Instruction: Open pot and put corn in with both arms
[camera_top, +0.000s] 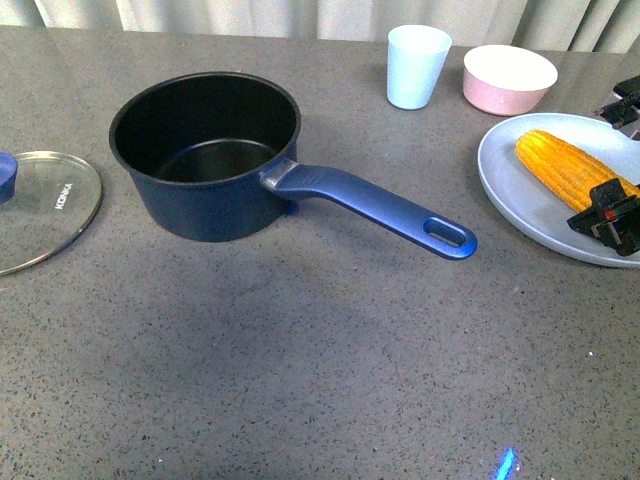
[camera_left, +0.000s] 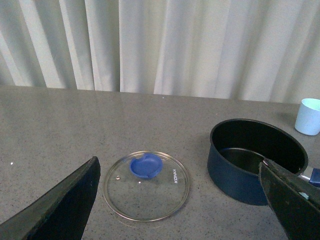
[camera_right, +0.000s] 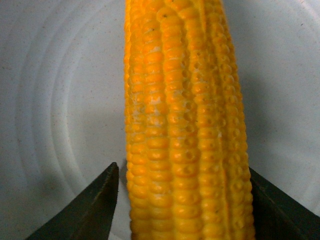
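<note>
Corn (camera_top: 565, 168): lying on the grey plate (camera_top: 520, 215) at the right of the table.
Pot (camera_top: 205, 150): uncovered and empty, well left of the corn, handle pointing right and near.
Lid (camera_top: 45, 205): flat on the table, just left of the pot.
My right gripper (camera_right: 185, 200): jaws straddle the corn's near end, not clamped, with a sliver of gap on one side.
My left gripper (camera_left: 178, 167): jaws wide, holding nothing.

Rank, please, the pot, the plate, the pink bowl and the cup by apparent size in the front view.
1. Pot, clearly largest.
2. Plate, though the frame edge cuts it off.
3. Pink bowl and cup look about alike: the bowl wider, the cup taller; both sit farther back.
</note>
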